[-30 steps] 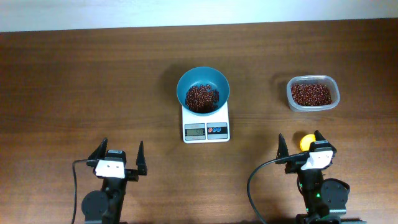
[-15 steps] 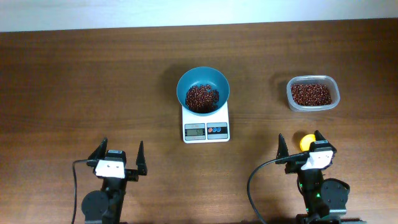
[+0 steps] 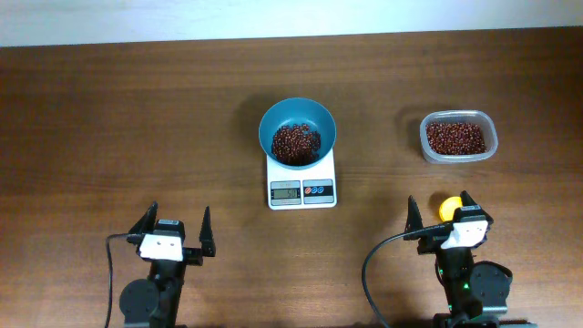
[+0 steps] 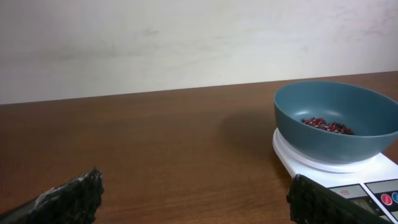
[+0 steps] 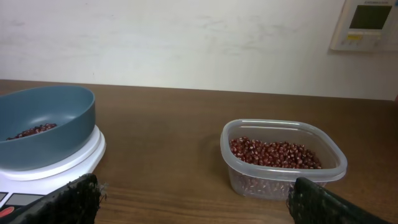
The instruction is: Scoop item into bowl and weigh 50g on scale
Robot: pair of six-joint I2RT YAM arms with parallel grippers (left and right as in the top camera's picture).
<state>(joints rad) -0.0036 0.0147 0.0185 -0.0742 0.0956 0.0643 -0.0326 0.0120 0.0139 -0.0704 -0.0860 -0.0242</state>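
Beans lay heaped in the bowl, which sat on the scale; more filled the tub well right of the scale. Left tool and right tool stood wide open and empty, in front of the scale, a yellow object at the right one. Display was too small to read, so the sensible step was probably checking it, then adding beans in small scoops, without nudging the bowl.

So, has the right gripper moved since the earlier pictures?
No. The right gripper stays open at the same spot, below the clear bean tub.
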